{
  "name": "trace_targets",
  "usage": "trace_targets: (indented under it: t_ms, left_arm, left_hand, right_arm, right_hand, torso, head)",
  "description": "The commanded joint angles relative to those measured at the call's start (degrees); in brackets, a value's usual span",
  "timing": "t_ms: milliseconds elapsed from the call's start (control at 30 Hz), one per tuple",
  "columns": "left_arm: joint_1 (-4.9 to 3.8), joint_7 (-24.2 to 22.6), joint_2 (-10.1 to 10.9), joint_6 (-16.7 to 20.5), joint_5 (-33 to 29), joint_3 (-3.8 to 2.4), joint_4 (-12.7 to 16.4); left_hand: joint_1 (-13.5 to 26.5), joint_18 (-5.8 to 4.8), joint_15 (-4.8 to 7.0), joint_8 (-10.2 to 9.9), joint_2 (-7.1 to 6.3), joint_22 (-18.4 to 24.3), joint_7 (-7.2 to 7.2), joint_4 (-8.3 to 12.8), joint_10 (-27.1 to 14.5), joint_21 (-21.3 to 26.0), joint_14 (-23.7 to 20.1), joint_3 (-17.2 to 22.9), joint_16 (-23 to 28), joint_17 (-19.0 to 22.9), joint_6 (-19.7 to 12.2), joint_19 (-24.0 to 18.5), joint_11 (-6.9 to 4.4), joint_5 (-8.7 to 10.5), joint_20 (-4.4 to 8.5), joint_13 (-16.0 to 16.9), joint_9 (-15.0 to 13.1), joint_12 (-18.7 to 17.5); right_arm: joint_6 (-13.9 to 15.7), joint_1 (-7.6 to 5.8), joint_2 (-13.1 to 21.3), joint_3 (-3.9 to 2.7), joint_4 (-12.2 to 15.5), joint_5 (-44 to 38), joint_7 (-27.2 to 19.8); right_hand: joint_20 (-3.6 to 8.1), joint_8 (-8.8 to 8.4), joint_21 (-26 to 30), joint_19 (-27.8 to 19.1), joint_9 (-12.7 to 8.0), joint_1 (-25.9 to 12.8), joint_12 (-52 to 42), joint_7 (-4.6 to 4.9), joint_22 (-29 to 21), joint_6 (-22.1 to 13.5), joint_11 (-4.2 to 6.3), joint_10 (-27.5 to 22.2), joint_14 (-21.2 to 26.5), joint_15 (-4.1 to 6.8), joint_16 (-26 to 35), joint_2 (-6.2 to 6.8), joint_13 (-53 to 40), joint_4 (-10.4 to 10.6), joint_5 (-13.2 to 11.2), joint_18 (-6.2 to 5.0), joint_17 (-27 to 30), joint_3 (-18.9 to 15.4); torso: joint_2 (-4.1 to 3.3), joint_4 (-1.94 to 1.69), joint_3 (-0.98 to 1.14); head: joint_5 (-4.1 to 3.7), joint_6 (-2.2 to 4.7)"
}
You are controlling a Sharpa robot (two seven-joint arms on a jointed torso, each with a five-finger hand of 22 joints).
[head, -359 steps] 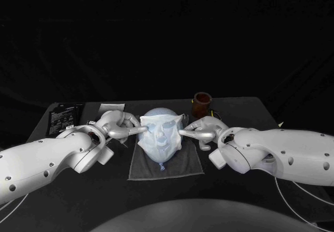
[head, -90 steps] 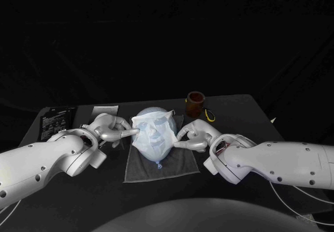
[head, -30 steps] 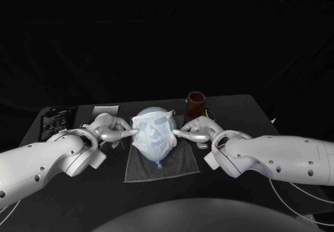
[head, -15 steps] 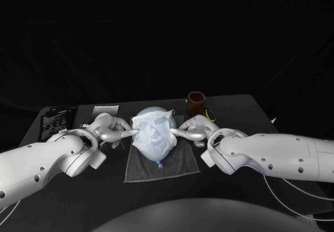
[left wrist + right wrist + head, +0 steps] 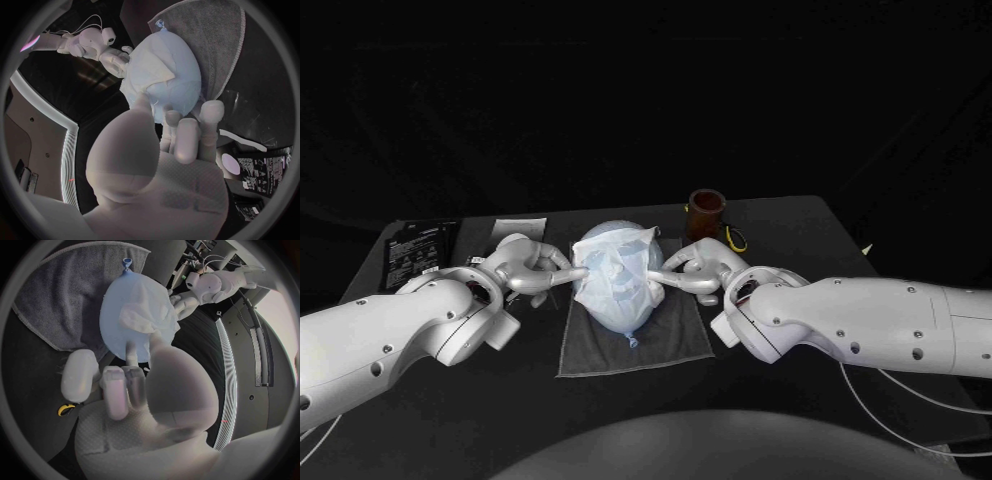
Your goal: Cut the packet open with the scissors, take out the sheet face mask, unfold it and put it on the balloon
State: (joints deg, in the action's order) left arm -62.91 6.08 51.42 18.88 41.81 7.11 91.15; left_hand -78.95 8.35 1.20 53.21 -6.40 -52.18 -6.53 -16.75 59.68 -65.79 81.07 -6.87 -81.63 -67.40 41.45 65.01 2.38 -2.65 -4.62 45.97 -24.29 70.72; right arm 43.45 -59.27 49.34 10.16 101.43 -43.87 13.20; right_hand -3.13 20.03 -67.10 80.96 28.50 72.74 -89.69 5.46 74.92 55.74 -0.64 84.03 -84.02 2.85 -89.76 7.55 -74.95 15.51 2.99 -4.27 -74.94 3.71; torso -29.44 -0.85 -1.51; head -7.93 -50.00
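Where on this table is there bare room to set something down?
Bare table lies right of the scissors and brown cup, and on the near side of the grey towel. Crowded around the balloon, where the left hand and right hand touch it.

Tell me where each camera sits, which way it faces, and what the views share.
Head view: on the robot's head, looking down; left hand and right hand flank the balloon.
Left wrist view: behind the left hand, facing the balloon.
Right wrist view: behind the right hand, facing it oppositely.
All share the balloon's sheet face mask.
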Motion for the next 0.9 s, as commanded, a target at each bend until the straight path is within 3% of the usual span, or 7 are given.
trace_targets:
  t_ms: [33, 200, 367, 567, 733, 833, 900]
  left_arm:
    - [-0.04, 0.12, -0.13, -0.67, -0.15, -0.03, 0.24]
    - [-0.05, 0.24, -0.12, -0.72, -0.15, -0.04, 0.25]
    - [-0.07, 0.33, -0.12, -0.78, -0.15, -0.04, 0.28]
    - [-0.09, 0.43, -0.10, -0.84, -0.15, -0.05, 0.33]
    - [-0.11, 0.51, -0.06, -0.91, -0.15, -0.05, 0.37]
    - [-0.12, 0.53, -0.05, -0.93, -0.15, -0.06, 0.38]
    - [-0.12, 0.55, -0.05, -0.96, -0.15, -0.06, 0.38]
  left_hand:
    - [0.09, -0.15, 0.01, 0.37, 0.64, -0.05, 0.33, -0.09, 0.34, -0.18, 0.09, -0.33, -0.16, -0.07, -0.18, -0.03, -0.15, -0.10, -0.07, -0.03, -0.06, 0.36]
    - [0.09, -0.15, 0.01, 0.37, 0.64, -0.05, 0.33, -0.09, 0.34, -0.18, 0.09, -0.33, -0.16, -0.07, -0.18, -0.03, -0.15, -0.10, -0.07, -0.03, -0.06, 0.36]
    - [0.12, -0.16, 0.01, 0.38, 0.66, -0.12, 0.33, -0.09, 0.41, -0.22, 0.11, -0.41, -0.17, -0.12, -0.18, 0.02, -0.16, -0.10, -0.06, 0.09, -0.08, 0.42]
    - [0.12, -0.16, 0.01, 0.38, 0.66, -0.12, 0.33, -0.09, 0.41, -0.22, 0.11, -0.41, -0.17, -0.12, -0.18, 0.02, -0.16, -0.10, -0.06, 0.09, -0.08, 0.42]
    - [0.12, -0.16, 0.01, 0.38, 0.66, -0.12, 0.33, -0.09, 0.41, -0.22, 0.11, -0.41, -0.17, -0.12, -0.18, 0.02, -0.16, -0.10, -0.06, 0.09, -0.08, 0.42]
    - [0.14, -0.17, 0.02, 0.38, 0.70, -0.17, 0.34, -0.10, 0.45, -0.25, 0.12, -0.46, -0.18, -0.15, -0.18, 0.05, -0.16, -0.10, -0.06, 0.14, -0.09, 0.47]
    - [0.14, -0.17, 0.02, 0.38, 0.70, -0.17, 0.34, -0.10, 0.45, -0.25, 0.12, -0.46, -0.18, -0.15, -0.18, 0.05, -0.16, -0.10, -0.06, 0.14, -0.09, 0.47]
  right_arm:
    - [1.85, -0.08, -0.33, -0.03, 0.33, -1.88, 0.52]
    - [3.48, -0.30, -0.77, -0.04, 0.63, -2.68, 0.61]
    - [5.23, -0.55, -1.15, -0.04, 0.63, -3.00, 0.42]
    - [7.53, -0.77, -1.48, -0.05, 0.58, -3.06, -0.39]
    - [9.32, -0.96, -1.58, -0.10, 0.91, -3.06, -1.76]
    - [9.59, -1.02, -1.60, -0.12, 1.09, -3.10, -1.95]
    - [9.60, -1.07, -1.62, -0.14, 1.25, -3.12, -1.94]
  right_hand:
    - [-0.49, -0.75, 0.33, 0.05, -0.37, 2.87, -0.31, 0.19, 8.86, -0.28, -0.50, 5.97, -5.98, -0.45, -0.24, -1.07, -15.05, -0.88, 0.33, -0.28, -15.06, 0.34]
    - [-0.64, -2.22, -0.09, 0.25, -1.48, 8.21, -0.31, 0.03, 8.98, 0.73, -0.38, 5.97, -5.98, -0.39, -0.24, -3.28, -15.05, -3.55, 3.35, -0.27, -15.06, 4.10]
    - [0.00, -2.80, -1.30, 0.82, -2.28, 10.95, -0.31, -0.96, 9.30, 3.79, 0.55, 5.97, -5.98, 0.40, -0.24, -4.49, -15.05, -6.83, 3.19, -0.09, -15.06, 10.90]
    - [0.64, -2.78, -1.99, 1.13, -1.80, 8.08, -0.31, -1.75, 9.46, 6.10, 1.29, 5.97, -5.98, 1.01, -0.24, -3.44, -15.05, -10.72, 1.65, 0.05, -15.06, 18.71]
    - [0.95, -2.00, -2.53, 1.35, -0.32, 3.05, -0.31, -2.07, 9.59, 7.22, 1.55, 5.97, -5.98, 1.31, -0.24, -1.87, -15.05, -14.76, 0.71, 0.16, -15.06, 26.54]
    - [0.96, -1.89, -2.41, 1.30, -0.02, 1.87, -0.31, -2.17, 9.55, 7.20, 1.60, 5.97, -5.98, 1.34, -0.24, -1.29, -15.05, -15.49, 0.22, 0.13, -15.06, 27.51]
    - [1.03, -1.91, -2.18, 1.20, 0.16, -0.29, -0.31, -2.46, 9.48, 7.13, 1.82, 5.97, -5.98, 1.46, -0.24, -0.14, -15.05, -15.37, 0.37, 0.08, -15.06, 27.08]
  torso:
    - [0.03, 0.00, 0.01]
    - [0.01, 0.00, 0.00]
    - [0.01, 0.01, -0.03]
    - [0.03, -0.02, -0.01]
    - [0.05, 0.02, 0.00]
    - [0.04, 0.04, 0.00]
    - [0.02, 0.04, -0.04]
  head:
    - [-0.05, 0.00]
    - [-0.10, 0.00]
    - [-0.08, 0.00]
    - [-0.07, 0.00]
    - [-0.11, 0.00]
    - [-0.13, 0.00]
    - [-0.13, 0.00]
